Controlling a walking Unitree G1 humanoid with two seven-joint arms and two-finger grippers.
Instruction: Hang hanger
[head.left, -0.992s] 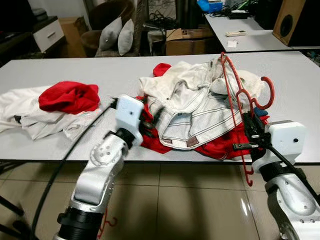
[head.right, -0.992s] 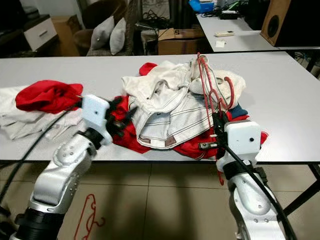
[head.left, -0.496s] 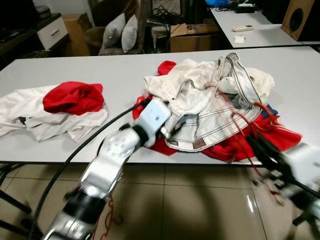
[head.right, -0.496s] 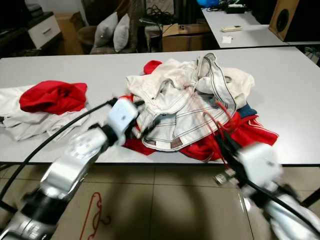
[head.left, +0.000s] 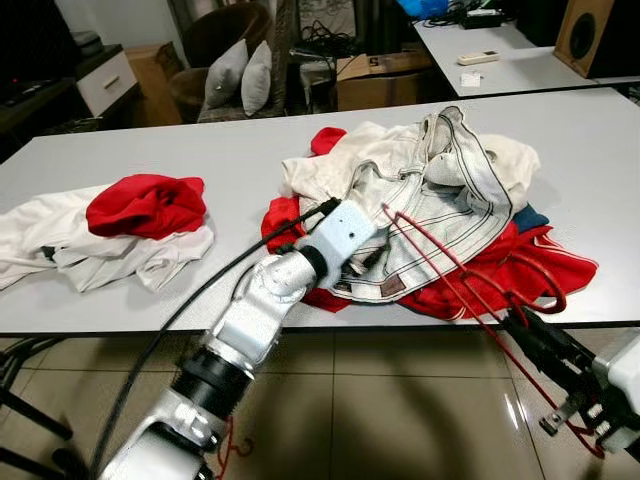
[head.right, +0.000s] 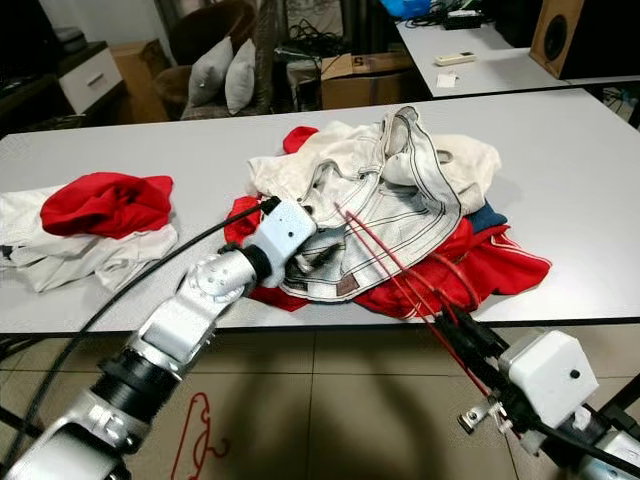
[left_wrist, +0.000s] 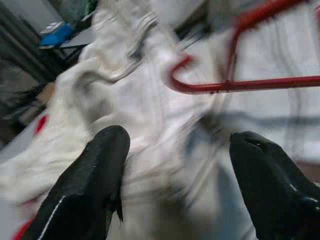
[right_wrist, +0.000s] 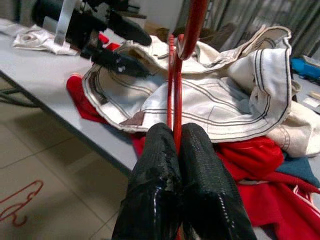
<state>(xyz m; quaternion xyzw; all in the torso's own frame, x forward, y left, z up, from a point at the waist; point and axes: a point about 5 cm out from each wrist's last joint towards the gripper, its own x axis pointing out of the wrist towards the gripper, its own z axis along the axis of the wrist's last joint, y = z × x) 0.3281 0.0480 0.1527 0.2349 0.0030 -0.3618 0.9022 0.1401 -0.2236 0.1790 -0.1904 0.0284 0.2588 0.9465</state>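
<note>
The red hanger (head.left: 455, 275) was gripped between the closed fingers of the right end effector (right_wrist: 177, 150), slanting over the clothes pile (head.left: 440, 200) at the counter (head.left: 230, 150) edge. The left end effector (head.left: 365, 258) was spread open against the white garment (left_wrist: 150, 100).

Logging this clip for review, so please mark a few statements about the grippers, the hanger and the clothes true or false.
1. The right gripper is shut on the red wire hanger. True.
2. The left gripper is shut on the white denim garment with dark stitching. False: its fingers are spread apart, just over that garment.
3. A second red hanger lies on the tiled floor beneath the table. True.
4. The crumpled red cloth on the robot's left lies on the bare grey table. False: it rests on white fabric.
5. The held hanger lies flat on the floor. False: it slants up over the clothes pile.
</note>
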